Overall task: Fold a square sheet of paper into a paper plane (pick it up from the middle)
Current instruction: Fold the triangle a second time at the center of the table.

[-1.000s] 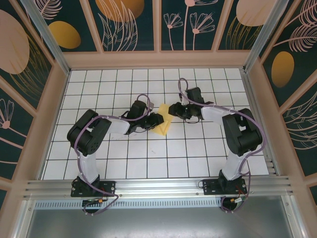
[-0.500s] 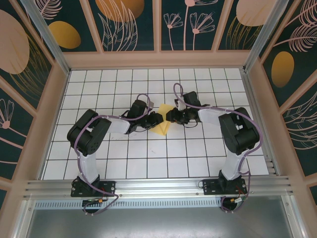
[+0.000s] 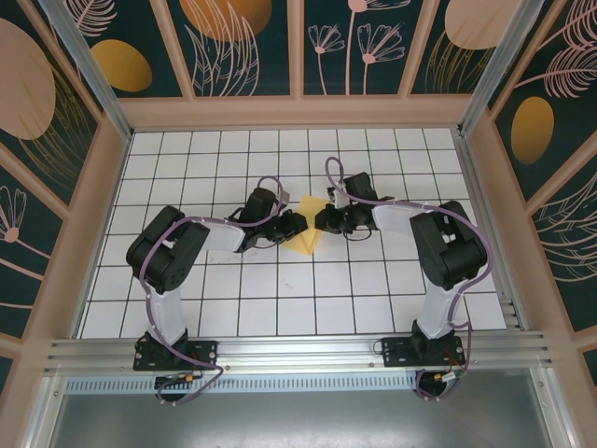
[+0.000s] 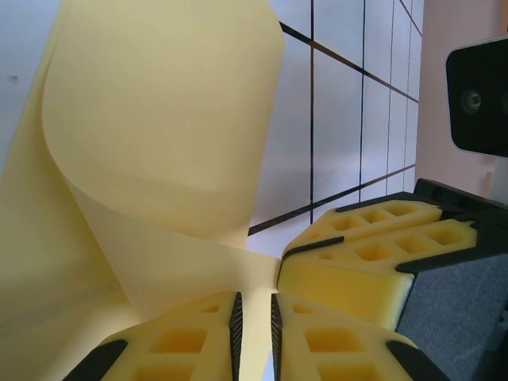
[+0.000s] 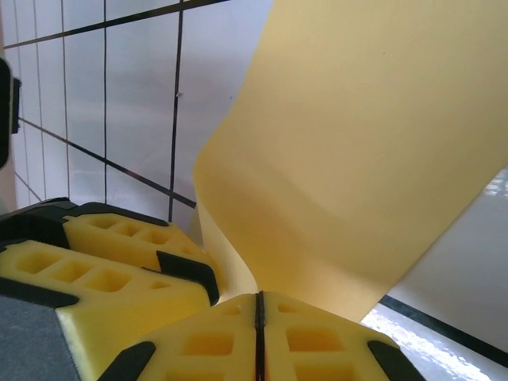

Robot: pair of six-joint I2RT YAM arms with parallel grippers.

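The square sheet of paper (image 3: 305, 240) is sitting around the middle of the table (image 3: 280, 301), partly raised off the grid surface, with the two arms meeting over it from either side. The left gripper (image 3: 297, 225) is part open around it: in the left wrist view its fingers (image 4: 186, 337) are standing almost together, with a thin yellow layer running down between them. The right gripper (image 3: 323, 218) is gripping from the opposite side. Its fingers (image 5: 317, 343) are pressing flat against each other and the sheet is narrowing into the seam between them, so it is judged to be pinching the paper. The two grippers are lying just beside each other, and the sheet is bowing up from them in a wide, uncreased curl. Judgement: a fold is being formed, not finished. No sharp crease is showing along the curl and nothing like a pointed dart is appearing yet, so the task is looking well short of complete. The next move is calling for both arms working together: bringing the curled part down so that its edges are lining up, then flattening the bend against the table into a clean crease. Thin paper held at one point is risking a tear or a skewed fold if the arms are pulling against each other.
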